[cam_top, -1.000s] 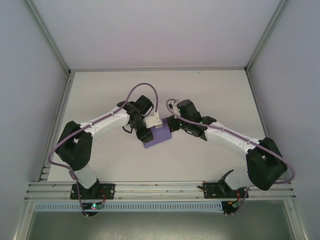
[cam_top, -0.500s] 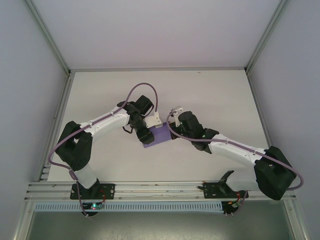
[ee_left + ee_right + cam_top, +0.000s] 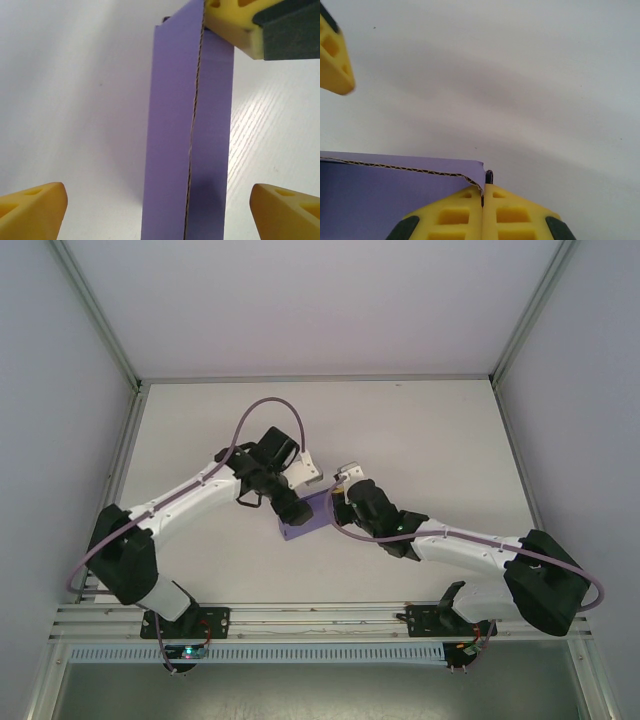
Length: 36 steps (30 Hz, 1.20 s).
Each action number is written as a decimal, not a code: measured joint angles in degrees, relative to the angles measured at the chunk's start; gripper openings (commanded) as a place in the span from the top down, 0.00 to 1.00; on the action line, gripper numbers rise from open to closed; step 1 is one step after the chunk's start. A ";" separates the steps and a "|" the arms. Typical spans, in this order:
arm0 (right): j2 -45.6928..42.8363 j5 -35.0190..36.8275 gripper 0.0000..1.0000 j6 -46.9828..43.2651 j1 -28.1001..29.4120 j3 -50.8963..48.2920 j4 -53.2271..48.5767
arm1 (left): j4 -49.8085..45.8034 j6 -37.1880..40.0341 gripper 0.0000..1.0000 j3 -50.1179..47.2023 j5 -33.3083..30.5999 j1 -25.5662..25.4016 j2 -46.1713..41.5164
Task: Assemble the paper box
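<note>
We see the paper box (image 3: 306, 519) as a purple piece lying near the middle of the white surface (image 3: 430, 430), between the two arms. In the left wrist view the paper box (image 3: 187, 140) runs as a long purple strip away from the camera, with a raw corrugated edge down its length where one layer overlaps another.

The left pincer (image 3: 160, 212) stands open over it. Its two yellow fingertips (image 3: 32, 210) sit wide apart, one on each side of the strip, and neither touches the paper. From above, the left pincer (image 3: 292, 508) is at the box's left end.

At the strip's far end, a yellow finger of the right pincer (image 3: 240, 25) meets the box's corner. In the right wrist view the right pincer (image 3: 483, 200) has its fingers pressed together, closed on the corner of the paper box (image 3: 395, 195), whose corrugated edge runs in from the left and ends at the seam between them. A yellow finger of the left pincer (image 3: 332, 55) shows in the upper left of that view, apart from the box. From above, the right pincer (image 3: 336, 502) touches the box's right end.
</note>
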 measured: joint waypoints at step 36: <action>4.00 18.51 1.00 13.07 8.20 5.57 -11.06 | -1.18 -39.98 0.36 -6.64 -20.31 -6.43 -11.96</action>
